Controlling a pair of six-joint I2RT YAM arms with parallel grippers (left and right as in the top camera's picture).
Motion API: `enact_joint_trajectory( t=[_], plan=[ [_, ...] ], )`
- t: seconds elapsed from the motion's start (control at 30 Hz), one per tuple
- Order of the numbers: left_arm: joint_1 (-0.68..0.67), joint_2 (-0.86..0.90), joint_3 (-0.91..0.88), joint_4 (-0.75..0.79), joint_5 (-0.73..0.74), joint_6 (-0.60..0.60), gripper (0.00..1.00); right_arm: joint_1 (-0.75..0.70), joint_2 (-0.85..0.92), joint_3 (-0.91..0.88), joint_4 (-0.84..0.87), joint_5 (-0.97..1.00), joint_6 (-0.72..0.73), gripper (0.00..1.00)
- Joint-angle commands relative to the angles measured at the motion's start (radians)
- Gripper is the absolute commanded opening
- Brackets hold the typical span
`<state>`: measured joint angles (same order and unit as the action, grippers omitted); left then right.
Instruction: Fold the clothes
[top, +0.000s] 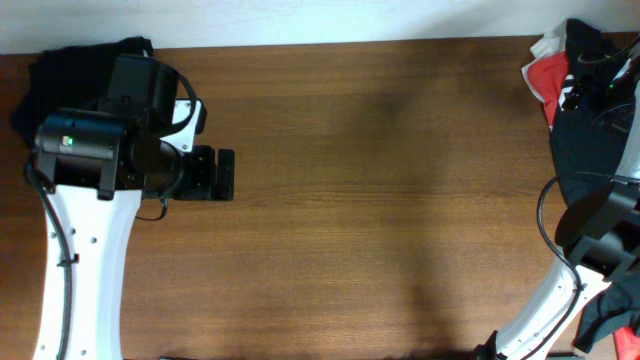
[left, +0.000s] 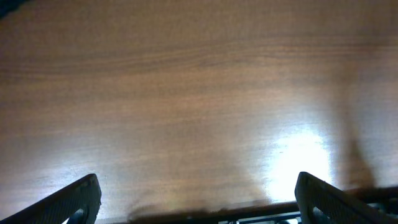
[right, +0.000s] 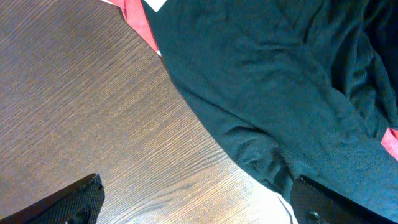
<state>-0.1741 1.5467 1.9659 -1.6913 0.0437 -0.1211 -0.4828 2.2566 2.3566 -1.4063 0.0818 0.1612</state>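
Observation:
A pile of clothes lies at the table's right edge: a red-and-white piece (top: 546, 72) at the back and a dark navy garment (top: 585, 130) in front of it. A black garment (top: 62, 68) lies at the back left corner, partly under my left arm. My left gripper (top: 216, 175) is open and empty over bare wood, as the left wrist view (left: 199, 204) shows. My right gripper (right: 199, 202) is open well above the table at the near edge of the dark garment (right: 280, 81). Its right finger hangs over the cloth. The red piece (right: 135, 18) shows behind.
The brown wooden table (top: 380, 200) stretches between the two arms. My right arm (top: 600, 225) stands at the right edge beside the pile, with its cable looping over the cloth. The table's front edge shows in the left wrist view (left: 205, 214).

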Motion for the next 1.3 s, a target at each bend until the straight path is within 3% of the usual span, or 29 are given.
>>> enact_joint_trajectory(
  t=[0.0, 0.3, 0.37, 0.47, 0.53, 0.67, 0.77, 1.0, 1.27],
  plan=[
    [-0.003, -0.024, -0.008, 0.003, -0.022, 0.006, 0.99, 0.005, -0.013, 0.018, 0.0, 0.006, 0.004, 0.99],
    [-0.002, -0.072, -0.053, 0.049, 0.013, 0.005, 0.99, 0.005, -0.013, 0.018, 0.0, 0.006, 0.004, 0.99],
    [-0.002, -0.195, -0.23, 0.19, 0.012, 0.006, 0.99, 0.005, -0.013, 0.018, 0.0, 0.006, 0.004, 0.99],
    [-0.002, -0.538, -0.761, 0.605, 0.012, 0.006, 0.99, 0.005, -0.013, 0.018, 0.0, 0.006, 0.003, 0.99],
    [0.034, -0.775, -1.022, 0.658, 0.013, 0.005, 0.99, 0.005, -0.013, 0.018, 0.0, 0.006, 0.004, 0.99],
    [0.1, -1.153, -1.201, 0.685, -0.014, 0.006, 0.99, 0.005, -0.013, 0.018, 0.0, 0.006, 0.004, 0.99],
    [0.126, -1.241, -1.27, 0.87, -0.014, 0.018, 0.99, 0.005, -0.013, 0.018, 0.0, 0.006, 0.003, 0.99],
    [0.169, -1.51, -1.665, 1.304, -0.002, 0.017, 0.99, 0.005, -0.013, 0.018, 0.0, 0.006, 0.003, 0.99],
    [0.187, -1.542, -1.915, 1.78, -0.006, 0.017, 0.99, 0.005, -0.013, 0.018, 0.0, 0.006, 0.003, 0.99]
  ],
)
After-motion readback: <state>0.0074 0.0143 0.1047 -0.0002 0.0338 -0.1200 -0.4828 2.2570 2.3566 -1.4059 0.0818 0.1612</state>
